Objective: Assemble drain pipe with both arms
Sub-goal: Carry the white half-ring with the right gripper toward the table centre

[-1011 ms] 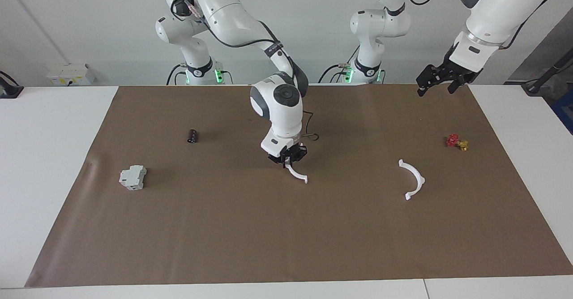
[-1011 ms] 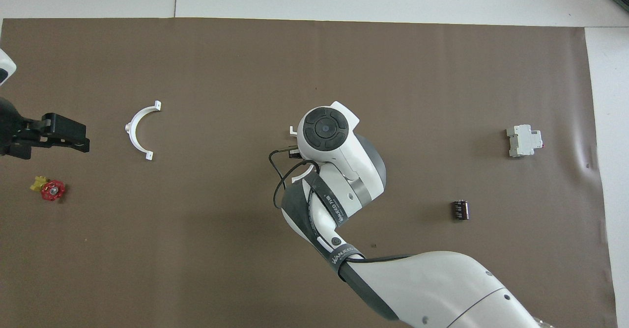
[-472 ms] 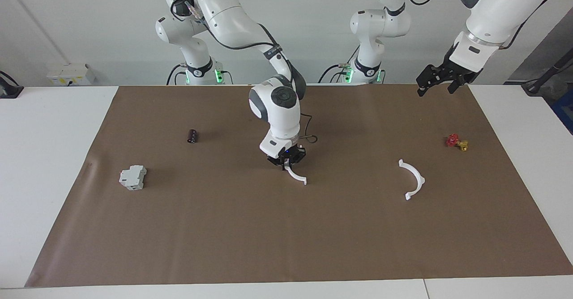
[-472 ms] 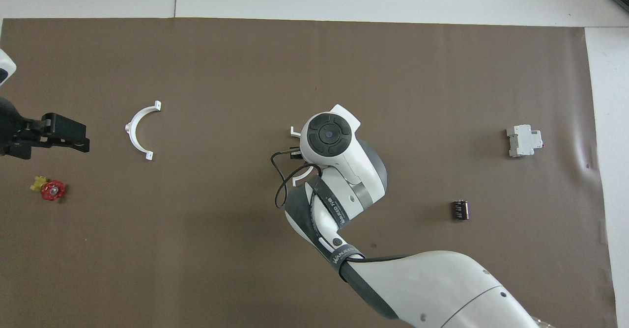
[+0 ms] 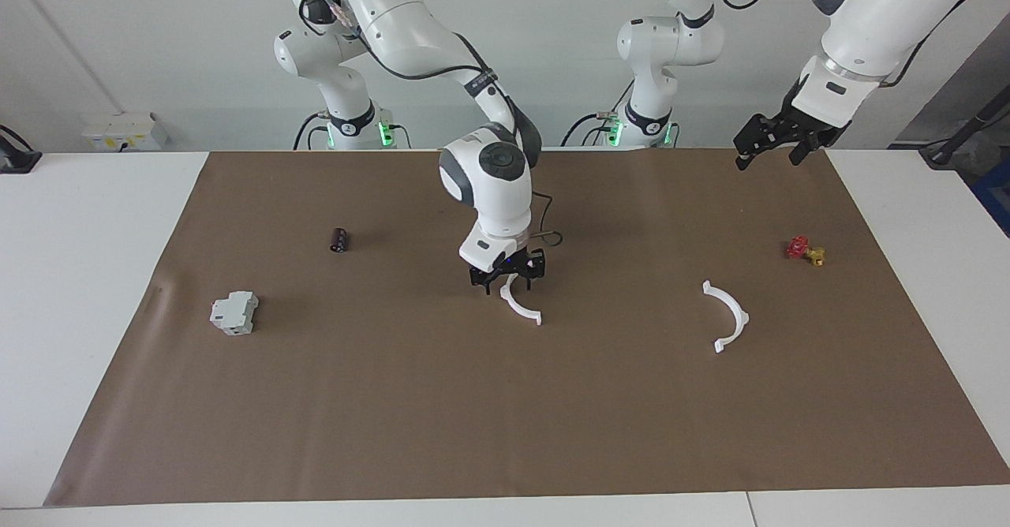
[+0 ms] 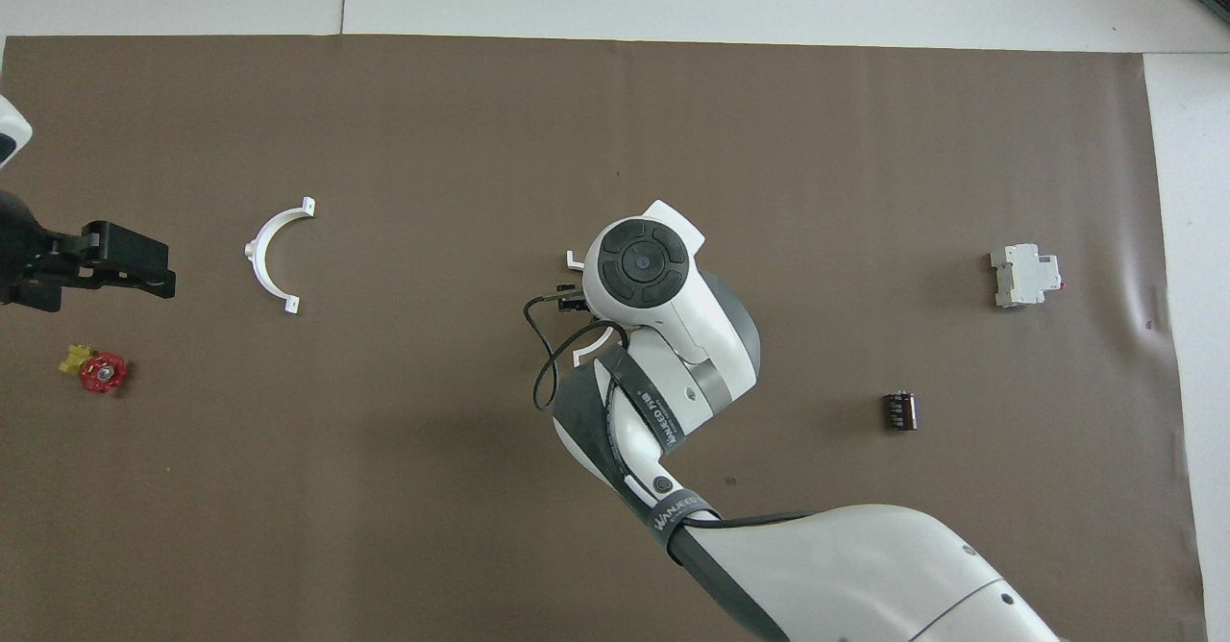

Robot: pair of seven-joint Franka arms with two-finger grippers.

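Observation:
One white half-ring of the drain pipe lies on the brown mat at the table's middle. My right gripper hangs just above the middle of its curve, open, with the fingers spread to either side and holding nothing. In the overhead view my right wrist covers most of this piece. The other half-ring lies alone toward the left arm's end of the table and also shows in the overhead view. My left gripper waits, open and empty, high over the mat at the left arm's end.
A red and yellow valve lies beside the second half-ring, nearer to the robots. A grey boxy block and a small black cylinder lie toward the right arm's end. The brown mat covers the table.
My right gripper was shut on the middle half-ring; it has opened, let the piece go onto the mat and turned slightly. The left arm has not moved.

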